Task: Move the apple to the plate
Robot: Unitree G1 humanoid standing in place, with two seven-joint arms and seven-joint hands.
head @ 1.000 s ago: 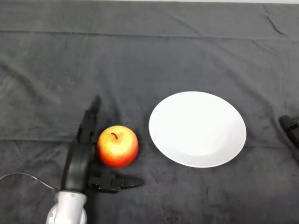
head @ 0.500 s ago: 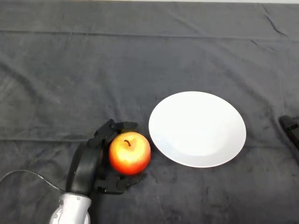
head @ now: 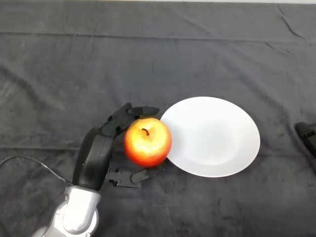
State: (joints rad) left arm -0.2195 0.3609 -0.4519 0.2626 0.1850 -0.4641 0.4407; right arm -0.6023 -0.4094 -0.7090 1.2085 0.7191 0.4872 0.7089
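Note:
A red and yellow apple (head: 147, 141) with a dark stem is held in my left hand (head: 101, 150), lifted off the dark cloth. The fingers (head: 129, 113) curl over its far side and the thumb (head: 129, 177) reaches under its near side. The apple overlaps the left rim of the white plate (head: 217, 136), which lies right of centre on the table. The silver-grey forearm comes in from the lower left.
A dark object (head: 308, 136) pokes in at the right edge, just beyond the plate. The dark cloth (head: 148, 54) covers the whole table, with creases along the back.
The hand closed round the apple, then raised it and carried it right. The apple now overlaps the plate's left rim instead of resting on the cloth.

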